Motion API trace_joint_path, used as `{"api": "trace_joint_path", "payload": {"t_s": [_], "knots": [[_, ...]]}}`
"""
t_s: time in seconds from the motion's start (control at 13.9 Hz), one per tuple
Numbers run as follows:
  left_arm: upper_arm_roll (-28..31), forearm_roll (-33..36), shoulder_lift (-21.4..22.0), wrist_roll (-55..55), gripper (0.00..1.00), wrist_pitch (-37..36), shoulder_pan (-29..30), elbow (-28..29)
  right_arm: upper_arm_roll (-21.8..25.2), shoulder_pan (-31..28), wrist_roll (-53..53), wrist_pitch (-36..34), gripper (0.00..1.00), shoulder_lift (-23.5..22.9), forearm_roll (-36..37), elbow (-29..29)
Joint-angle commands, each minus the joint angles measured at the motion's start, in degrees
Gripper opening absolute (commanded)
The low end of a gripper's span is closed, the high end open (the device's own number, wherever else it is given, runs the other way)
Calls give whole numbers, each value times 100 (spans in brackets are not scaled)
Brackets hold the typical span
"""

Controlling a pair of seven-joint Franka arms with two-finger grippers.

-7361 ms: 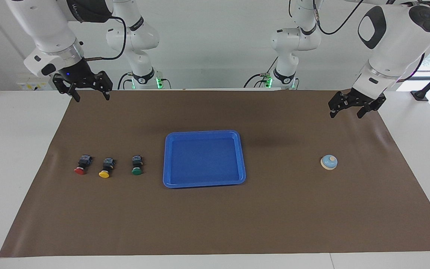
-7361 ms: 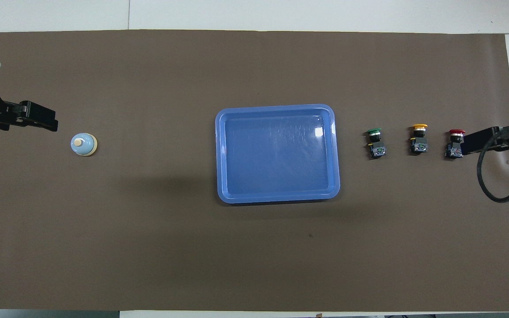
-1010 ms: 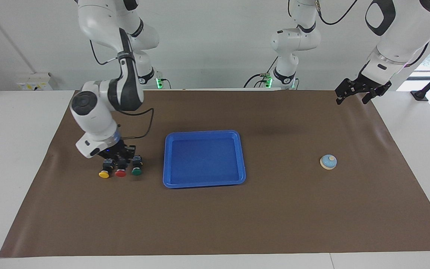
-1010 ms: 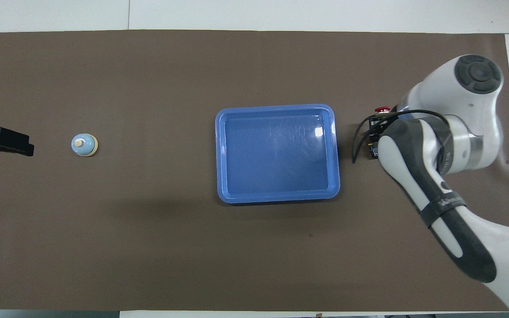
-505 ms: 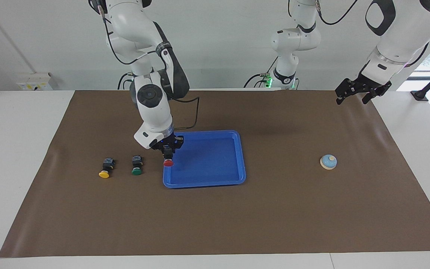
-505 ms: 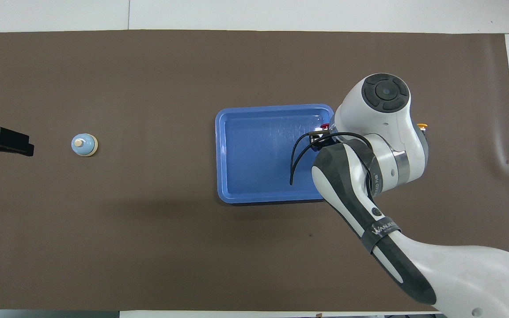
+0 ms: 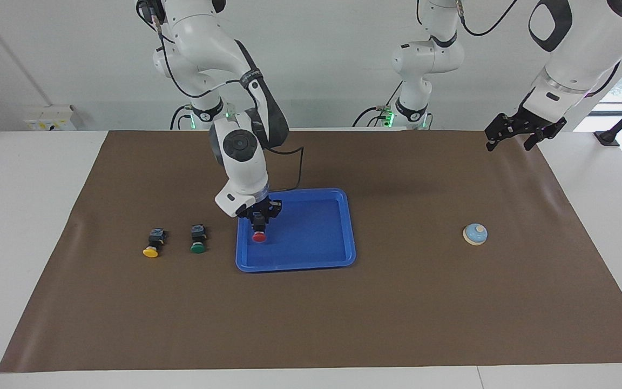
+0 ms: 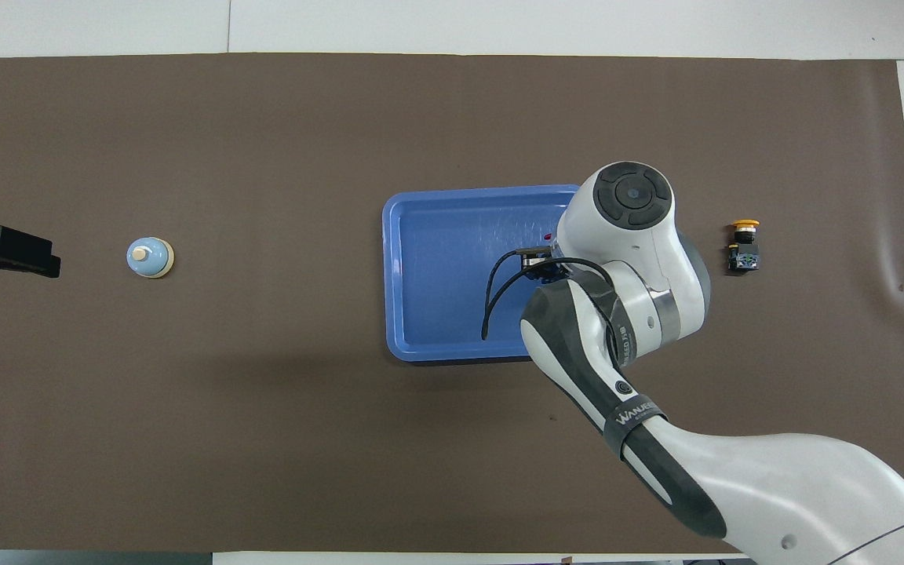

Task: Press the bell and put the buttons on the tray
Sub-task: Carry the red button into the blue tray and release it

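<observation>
- Brown matting (image 7: 397, 302) covers the white table, and the bright blue rectangular plastic tray (image 7: 338, 227) with its raised rim sits at the middle of it.
- At that tray, the right gripper (image 7: 258, 217) is pinching the red-capped push-button switch (image 7: 258, 236) by its dark body, cap pointing away from the robots — the switch hangs low over the tray's floor, at the end toward the right arm. Whether it already touches the floor cannot be told.
- Judged from this, the step in hand is setting the red one down. It would go best lowered until the body rests on the tray floor, the fingers spreading only then, followed by a straight lift so the switch does not roll or tip.
- The yellow-capped switch (image 7: 152, 244) and the green-capped switch (image 7: 197, 240) lie side by side on the mat, toward the right arm's end, the green one nearer the tray; room should be left for them.
- The small light-blue desk bell (image 7: 475, 234) with a cream knob stands well apart, toward the left arm's end.
- The left gripper (image 7: 516, 132) waits in the air over the mat's short end on its own side, fingers spread.
</observation>
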State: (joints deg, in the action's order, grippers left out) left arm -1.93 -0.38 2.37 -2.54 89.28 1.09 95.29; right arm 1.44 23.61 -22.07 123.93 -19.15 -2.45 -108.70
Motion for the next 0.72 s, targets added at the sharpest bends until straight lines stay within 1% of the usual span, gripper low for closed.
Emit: {"api": "trace_joint_path", "payload": {"t_s": [0.0,0.07,0.14,0.22,0.36,0.43,0.58,0.65], "knots": [[8,12,114,52,100,-77,-4,69,32,3,-165,332,24,69,-98,-300],[8,12,114,52,100,-77,-4,69,32,3,-236,316,64,69,-98,-274],[8,12,114,52,100,-77,-4,69,32,3,-237,228,100,69,-98,-213],[8,12,114,52,100,-77,-4,69,32,-6,-228,45,100,86,-98,-91],[8,12,114,52,100,-77,-4,69,93,-233,-19,-709,100,139,-80,470],[8,12,114,52,100,-68,-4,69,102,-504,366,-991,100,191,-19,708],[8,12,114,52,100,-68,-4,69,102,-1259,1498,-1038,100,350,-10,737],[8,12,114,52,100,-77,-4,69,102,-1541,1843,-1012,100,368,-10,737]]}}
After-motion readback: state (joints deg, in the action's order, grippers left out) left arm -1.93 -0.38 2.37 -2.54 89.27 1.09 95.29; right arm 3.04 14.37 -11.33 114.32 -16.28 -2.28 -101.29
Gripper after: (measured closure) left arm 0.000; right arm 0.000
